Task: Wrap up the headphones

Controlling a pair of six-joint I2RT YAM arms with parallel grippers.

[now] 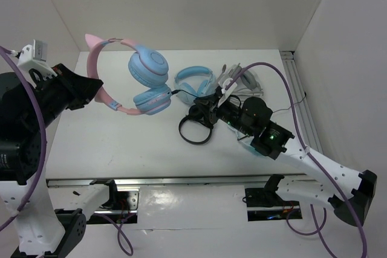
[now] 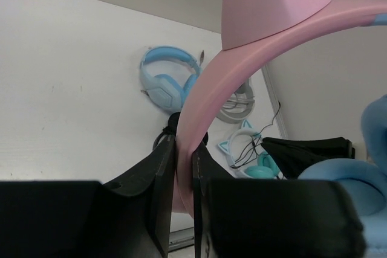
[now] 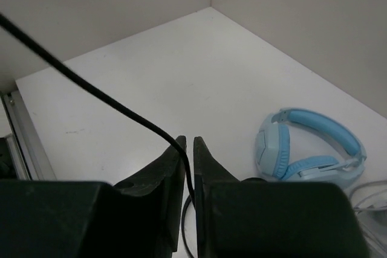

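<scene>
The headphones [image 1: 148, 83] hang in the air at the left: a pink cat-eared headband [image 2: 242, 70] with two light blue ear cups. My left gripper [image 1: 97, 89] is shut on the headband and holds it up; the pink band is clamped between my fingers in the left wrist view [image 2: 184, 155]. The thin dark cable [image 1: 184, 93] runs from the lower cup to my right gripper [image 1: 202, 108]. The right gripper [image 3: 188, 144] is shut on the cable [image 3: 91, 86], which passes between its fingertips. Black headphones lie on the table [image 1: 193, 132].
All-blue headphones [image 1: 193, 80] lie at the back centre, also in the right wrist view [image 3: 308, 149]. Grey-white headphones [image 1: 245, 80] lie behind my right arm. Teal-cupped, white-banded cat-ear headphones [image 2: 248, 155] lie under my right arm. White walls stand on three sides.
</scene>
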